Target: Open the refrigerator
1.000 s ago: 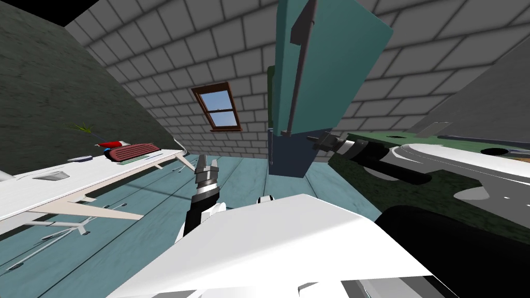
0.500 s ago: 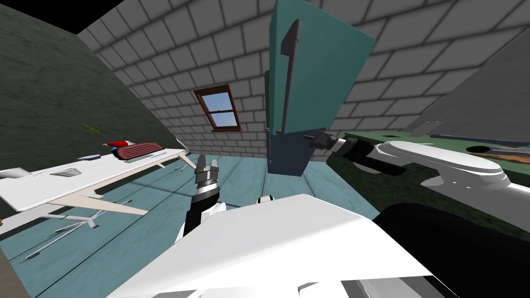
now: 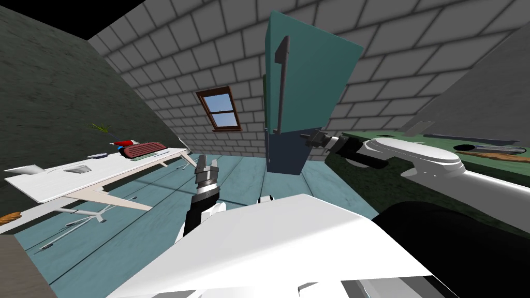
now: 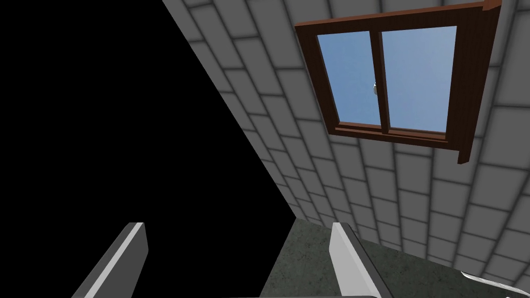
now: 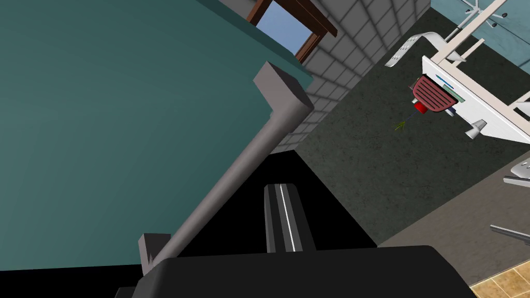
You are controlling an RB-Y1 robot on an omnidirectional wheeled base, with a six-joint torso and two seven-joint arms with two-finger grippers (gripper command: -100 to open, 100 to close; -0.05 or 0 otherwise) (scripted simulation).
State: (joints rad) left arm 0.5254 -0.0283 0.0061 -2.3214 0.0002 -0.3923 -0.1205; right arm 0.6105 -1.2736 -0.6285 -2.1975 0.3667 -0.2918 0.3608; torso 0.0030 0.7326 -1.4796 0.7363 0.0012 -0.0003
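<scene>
The refrigerator's teal upper door (image 3: 310, 77) carries a long grey handle (image 3: 281, 88) above a dark blue lower part (image 3: 284, 152). My right gripper (image 3: 306, 137) reaches to the door's bottom edge, just right of the handle's lower end. In the right wrist view its fingers (image 5: 282, 217) are shut together with nothing between them. The handle bar (image 5: 227, 181) runs close beside them across the teal door (image 5: 103, 129), and whether they touch it I cannot tell. My left gripper (image 3: 206, 165) is held up in front of my chest, open and empty (image 4: 238, 258).
A white table (image 3: 67, 183) with a red ribbed object (image 3: 141, 149) stands at the left, with a chair base (image 3: 83, 220) under it. A dark green counter (image 3: 414, 160) runs along the right. A window (image 3: 220, 108) sits in the brick wall behind.
My head view has shifted, so the table sits further right. My right arm has reached further left toward the fridge, and the door's handle now shows more face-on.
</scene>
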